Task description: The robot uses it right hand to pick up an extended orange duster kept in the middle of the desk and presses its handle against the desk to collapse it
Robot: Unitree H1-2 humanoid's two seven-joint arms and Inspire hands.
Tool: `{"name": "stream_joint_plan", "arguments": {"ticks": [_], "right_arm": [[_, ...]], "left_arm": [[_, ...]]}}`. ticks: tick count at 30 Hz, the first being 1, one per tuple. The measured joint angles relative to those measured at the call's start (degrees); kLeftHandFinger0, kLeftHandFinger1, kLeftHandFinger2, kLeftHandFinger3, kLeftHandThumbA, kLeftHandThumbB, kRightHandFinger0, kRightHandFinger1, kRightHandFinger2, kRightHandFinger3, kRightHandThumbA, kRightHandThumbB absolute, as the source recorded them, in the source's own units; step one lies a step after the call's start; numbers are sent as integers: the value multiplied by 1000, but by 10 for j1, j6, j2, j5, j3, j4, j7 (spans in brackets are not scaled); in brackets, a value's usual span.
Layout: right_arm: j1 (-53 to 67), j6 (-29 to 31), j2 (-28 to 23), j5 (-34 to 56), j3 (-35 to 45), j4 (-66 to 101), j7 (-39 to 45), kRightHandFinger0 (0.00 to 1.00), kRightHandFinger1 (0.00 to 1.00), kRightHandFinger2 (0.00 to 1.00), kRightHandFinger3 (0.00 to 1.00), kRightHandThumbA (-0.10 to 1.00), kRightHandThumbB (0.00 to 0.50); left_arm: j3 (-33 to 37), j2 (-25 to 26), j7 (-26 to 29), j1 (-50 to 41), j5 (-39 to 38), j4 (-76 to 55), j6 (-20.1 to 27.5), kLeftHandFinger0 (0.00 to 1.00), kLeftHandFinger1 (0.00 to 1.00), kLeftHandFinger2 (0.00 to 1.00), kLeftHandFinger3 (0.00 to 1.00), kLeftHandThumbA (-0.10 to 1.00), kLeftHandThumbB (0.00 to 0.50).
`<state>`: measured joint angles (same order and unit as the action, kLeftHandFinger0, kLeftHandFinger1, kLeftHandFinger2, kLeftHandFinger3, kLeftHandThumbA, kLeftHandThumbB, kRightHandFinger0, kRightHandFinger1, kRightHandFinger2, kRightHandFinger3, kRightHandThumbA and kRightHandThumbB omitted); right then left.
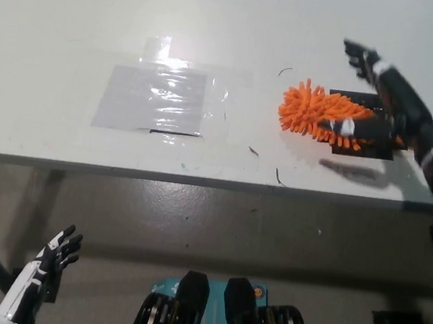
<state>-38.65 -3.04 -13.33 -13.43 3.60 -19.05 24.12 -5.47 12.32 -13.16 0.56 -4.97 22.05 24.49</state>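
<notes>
The orange duster (311,110) lies on the white desk (240,31) at the right, its fluffy head over a black patch (376,146). My black right hand (375,94) hovers over the duster's handle end with fingers spread, open and holding nothing; the handle is hidden beneath it. My white left hand (51,256) hangs low at the lower left, below the desk edge, fingers apart.
A sheet of clear plastic (159,100) is taped flat on the desk left of the duster. The desk's front edge (198,180) runs across the middle of the view, with grey floor below.
</notes>
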Motion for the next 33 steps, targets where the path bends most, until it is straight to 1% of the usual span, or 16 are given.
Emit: {"name": "stream_joint_plan", "arguments": {"ticks": [6,8,11,12,13,14,15,18,20,23,24,28,29,30,32,33], "right_arm": [[93,0,0,9,4,92,-3,1000,1000,1000,1000,1000,500],[130,-1,2,13,4,131,-4,1000,1000,1000,1000,1000,500],[170,-1,6,20,4,177,-5,1000,1000,1000,1000,1000,500],[186,-1,8,23,4,199,-6,1000,1000,1000,1000,1000,419],[199,0,10,26,4,218,-8,1000,1000,1000,1000,1000,404],[211,0,11,29,4,235,-9,1000,1000,1000,1000,1000,452],[225,1,14,33,4,256,-10,1000,1000,1000,1000,1000,469],[272,10,26,48,4,314,-13,1000,1000,1000,1000,1000,487],[303,22,37,61,4,352,-16,1000,1000,1000,1000,1000,484],[350,51,60,84,4,406,-22,1000,1000,1000,1000,1000,500],[360,59,67,90,4,417,-24,1000,1000,1000,1000,1000,492],[383,96,99,117,4,428,-34,1000,1000,1000,1000,1000,384],[386,107,104,124,4,421,-36,1000,1000,1000,1000,1000,374],[386,120,107,130,5,408,-37,1000,1000,1000,1000,1000,343],[385,138,111,135,8,373,-40,1000,1000,1000,1000,1000,349],[384,148,112,138,10,349,-42,1000,1000,1000,1000,1000,366]], "left_arm": [[0,-3,0,0,0,3,-1,1000,1000,1000,1000,1000,335],[1,-4,0,0,0,3,-2,1000,1000,1000,1000,1000,364],[1,-5,0,0,0,4,-2,1000,1000,1000,1000,1000,365],[1,-5,0,0,0,5,-3,1000,1000,1000,1000,1000,349],[2,-5,0,0,0,5,-3,1000,1000,1000,1000,1000,345],[2,-5,0,0,0,5,-3,1000,1000,1000,1000,1000,334],[3,-5,0,0,0,5,-4,1000,1000,1000,1000,1000,340],[5,-5,-1,1,0,5,-4,1000,1000,1000,1000,1000,321],[7,-5,-3,2,-1,6,-4,1000,1000,1000,1000,1000,333],[11,-5,-9,10,-1,10,-4,1000,1000,1000,1000,1000,319],[13,-5,-11,15,-1,11,-4,1000,1000,1000,1000,1000,322],[20,-6,-17,38,-1,17,-4,1000,1000,1000,1000,1000,325],[21,-6,-19,45,-1,18,-4,1000,1000,1000,1000,1000,326],[21,-5,-20,50,-2,18,-4,1000,1000,1000,1000,1000,315],[22,-5,-22,60,-2,20,-4,1000,1000,1000,1000,1000,318],[22,-5,-24,65,-2,21,-4,1000,1000,1000,1000,1000,323]]}}
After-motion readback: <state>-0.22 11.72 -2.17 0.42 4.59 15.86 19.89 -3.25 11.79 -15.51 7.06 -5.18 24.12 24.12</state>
